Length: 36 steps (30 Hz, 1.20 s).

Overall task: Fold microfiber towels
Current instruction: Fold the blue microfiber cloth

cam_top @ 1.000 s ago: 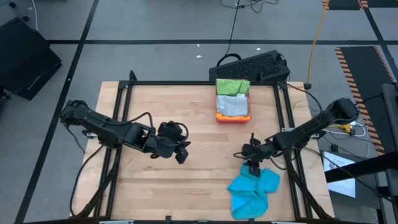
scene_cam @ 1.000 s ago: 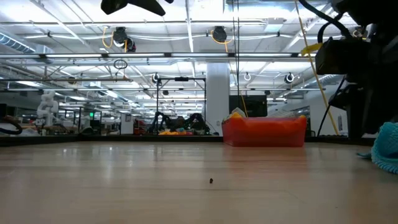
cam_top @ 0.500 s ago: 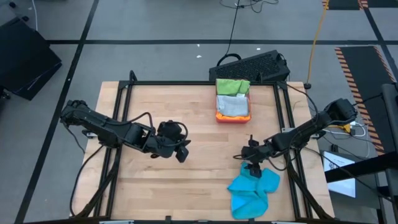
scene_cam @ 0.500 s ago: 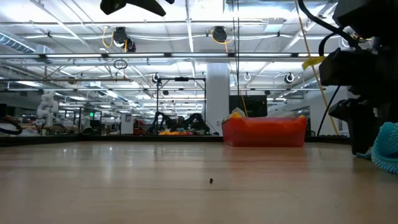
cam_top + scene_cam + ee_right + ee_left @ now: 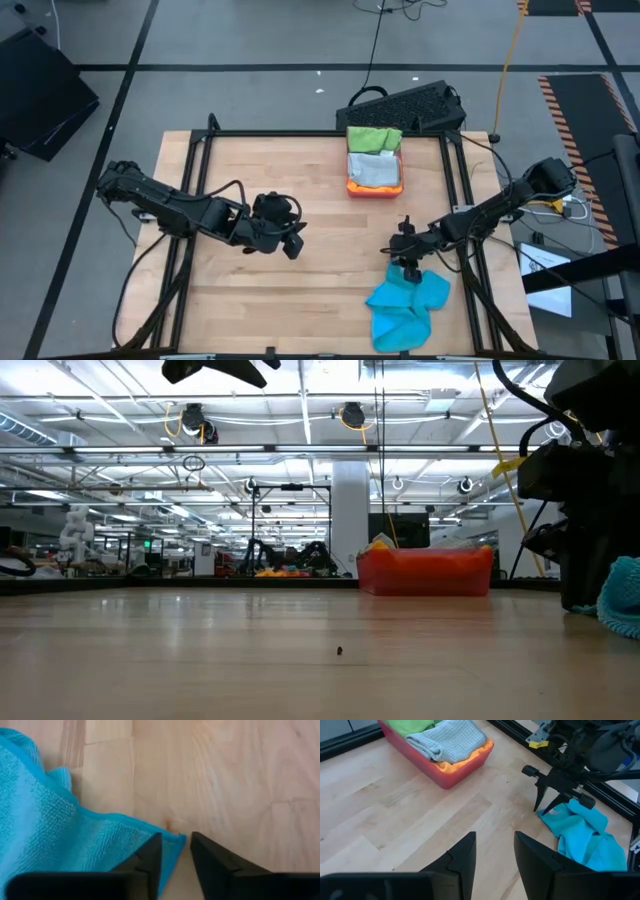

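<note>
right gripper [image 5: 406,268] now lower than a second ago, down at table [image 5: 330,250] surface on far corner of crumpled blue towel [image 5: 408,308]; fingers [image 5: 150,857] narrowly apart, straddling towel's corner edge, grip on cloth not confirmed. left gripper [image 5: 293,243] unchanged, hovering mid-table, fingers [image 5: 462,857] slightly parted, holding nothing. blue towel lies at table's front right. green, grey and orange towels [image 5: 375,160] sit stacked in red tray [image 5: 375,188] at far edge.
</note>
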Tool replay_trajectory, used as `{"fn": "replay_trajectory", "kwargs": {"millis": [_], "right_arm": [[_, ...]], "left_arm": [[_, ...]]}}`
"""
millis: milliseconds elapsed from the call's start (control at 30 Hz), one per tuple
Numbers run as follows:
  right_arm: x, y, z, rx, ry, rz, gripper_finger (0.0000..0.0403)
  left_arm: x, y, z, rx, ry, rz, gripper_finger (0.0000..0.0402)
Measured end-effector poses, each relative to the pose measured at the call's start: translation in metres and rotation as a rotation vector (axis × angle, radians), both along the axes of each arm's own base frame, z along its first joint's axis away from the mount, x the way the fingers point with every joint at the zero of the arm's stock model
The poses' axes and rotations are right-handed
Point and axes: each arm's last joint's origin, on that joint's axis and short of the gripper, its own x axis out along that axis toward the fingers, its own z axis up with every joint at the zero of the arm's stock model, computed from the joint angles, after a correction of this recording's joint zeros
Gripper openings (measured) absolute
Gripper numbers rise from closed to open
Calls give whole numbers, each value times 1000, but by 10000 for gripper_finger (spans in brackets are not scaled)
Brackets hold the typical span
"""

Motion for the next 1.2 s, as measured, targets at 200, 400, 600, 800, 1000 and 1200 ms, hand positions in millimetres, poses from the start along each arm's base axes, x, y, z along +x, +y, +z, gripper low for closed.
{"fn": "replay_trajectory", "kwargs": {"millis": [200,400,600,800,1000,1200], "right_arm": [[0,-1,-2,-15,-31,-2,11],[5,2,11,32,-55,0,4],[8,4,41,71,-61,7,1],[8,4,75,94,-113,-27,1],[11,-1,108,130,-189,-68,0],[24,-13,145,155,-343,-161,0]], "left_arm": [[2,7,0,0,0,22,134],[4,13,0,13,6,32,134],[5,16,0,23,9,32,134],[5,18,0,30,9,33,134],[12,19,4,11,-58,40,134],[51,10,4,22,-261,-123,143]]}}
